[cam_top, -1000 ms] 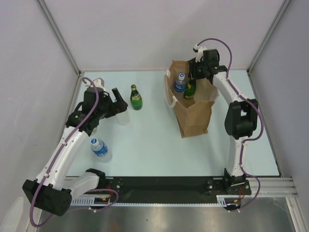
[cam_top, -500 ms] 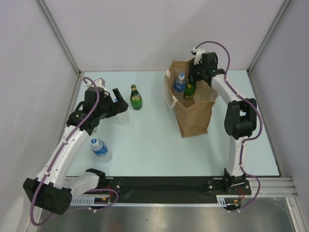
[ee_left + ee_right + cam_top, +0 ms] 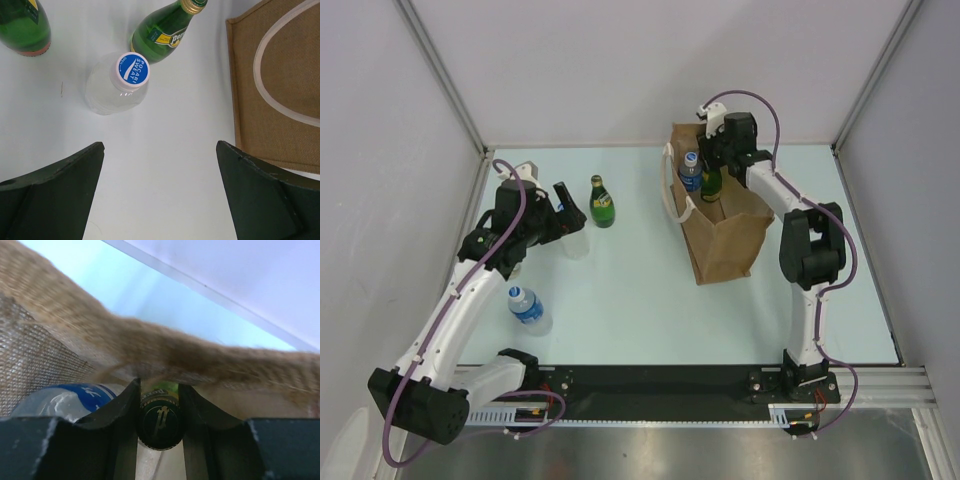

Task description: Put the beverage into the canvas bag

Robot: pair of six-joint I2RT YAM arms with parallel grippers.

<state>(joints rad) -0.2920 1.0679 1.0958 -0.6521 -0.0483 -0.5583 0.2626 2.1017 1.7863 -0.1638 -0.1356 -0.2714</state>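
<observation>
The tan canvas bag point(image 3: 725, 225) stands upright at the back right, its white handle point(image 3: 672, 200) on the left side. My right gripper point(image 3: 713, 160) is over the bag's open top, shut on the cap of a green glass bottle point(image 3: 711, 185) that hangs inside the bag. In the right wrist view the fingers point(image 3: 125, 405) clamp that cap point(image 3: 160, 426) below the bag's rim point(image 3: 180, 357). A blue-labelled water bottle point(image 3: 691, 170) stands in the bag beside it. My left gripper point(image 3: 566, 203) is open and empty above a clear Pocari Sweat bottle point(image 3: 120, 82).
A green bottle point(image 3: 602, 202) stands right of the left gripper. Another water bottle point(image 3: 528, 308) stands near the left arm. The left wrist view shows the bag's side point(image 3: 280, 85) at the right and part of another green bottle point(image 3: 22, 25) at the top left. Walls enclose the table.
My right gripper has moved left over the bag's opening, carrying the green bottle with it toward the water bottle. The left arm has not moved.
</observation>
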